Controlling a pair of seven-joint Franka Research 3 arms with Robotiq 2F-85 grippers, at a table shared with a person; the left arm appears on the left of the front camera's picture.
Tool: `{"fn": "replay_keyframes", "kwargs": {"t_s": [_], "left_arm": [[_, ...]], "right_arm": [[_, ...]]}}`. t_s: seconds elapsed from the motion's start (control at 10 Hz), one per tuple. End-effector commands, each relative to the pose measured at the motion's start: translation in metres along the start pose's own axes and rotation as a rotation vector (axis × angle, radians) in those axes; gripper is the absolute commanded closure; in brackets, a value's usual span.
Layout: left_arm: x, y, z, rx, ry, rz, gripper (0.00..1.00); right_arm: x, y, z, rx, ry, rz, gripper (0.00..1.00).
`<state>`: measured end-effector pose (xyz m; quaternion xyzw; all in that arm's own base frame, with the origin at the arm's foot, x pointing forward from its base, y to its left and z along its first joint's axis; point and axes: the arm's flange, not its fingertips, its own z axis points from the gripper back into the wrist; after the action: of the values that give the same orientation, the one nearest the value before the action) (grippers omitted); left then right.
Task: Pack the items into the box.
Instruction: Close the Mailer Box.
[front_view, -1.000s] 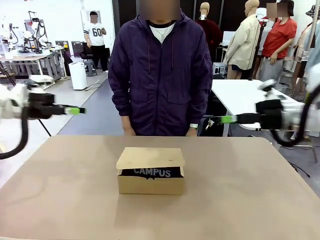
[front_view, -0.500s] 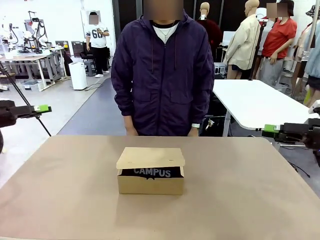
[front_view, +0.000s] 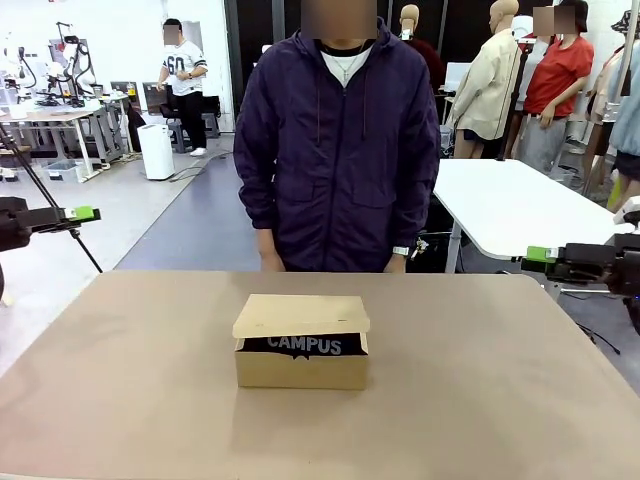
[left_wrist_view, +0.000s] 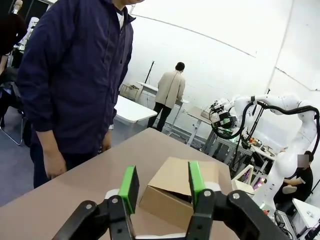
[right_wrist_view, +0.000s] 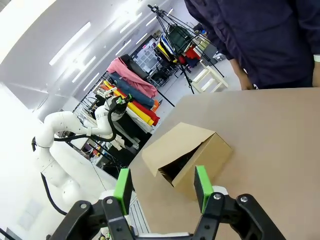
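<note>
The brown cardboard box (front_view: 300, 368) sits in the middle of the table, its flap lid (front_view: 301, 315) lowered but not flat. Through the front gap shows the navy pouch (front_view: 305, 346) with white "CAMPUS" lettering, inside the box. My left gripper (front_view: 82, 213) hangs beyond the table's left edge, and my right gripper (front_view: 540, 254) beyond the right edge; both are well away from the box. In the left wrist view my left gripper (left_wrist_view: 162, 186) is open and empty, with the box (left_wrist_view: 172, 187) beyond it. My right gripper (right_wrist_view: 162, 186) is open too, facing the box (right_wrist_view: 187, 147).
A person in a dark purple jacket (front_view: 340, 150) stands at the table's far edge, arms at the sides, hands (front_view: 270, 262) just behind the edge. The tan tabletop (front_view: 480, 380) lies bare around the box. A white table (front_view: 500, 205) stands behind at the right.
Both arms have drawn outward from over the table's far corners to beyond its sides, and have held still for the last half second. The person has shifted slightly to the right.
</note>
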<state>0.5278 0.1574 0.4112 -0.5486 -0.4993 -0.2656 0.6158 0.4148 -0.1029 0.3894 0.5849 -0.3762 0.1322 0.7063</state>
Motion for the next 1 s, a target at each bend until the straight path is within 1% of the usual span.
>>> {"fn": "replay_keyframes", "kwargs": {"t_s": [0.0, 0.9], "left_arm": [[-0.0009, -0.0058, 0.0003, -0.004, -0.008, 0.007, 0.45], [-0.0009, -0.0058, 0.0003, -0.004, -0.008, 0.007, 0.45]], "right_arm": [[0.0047, 0.003, -0.0014, 0.01, 0.002, 0.01, 0.32], [0.0047, 0.003, -0.0014, 0.01, 0.002, 0.01, 0.32]]}}
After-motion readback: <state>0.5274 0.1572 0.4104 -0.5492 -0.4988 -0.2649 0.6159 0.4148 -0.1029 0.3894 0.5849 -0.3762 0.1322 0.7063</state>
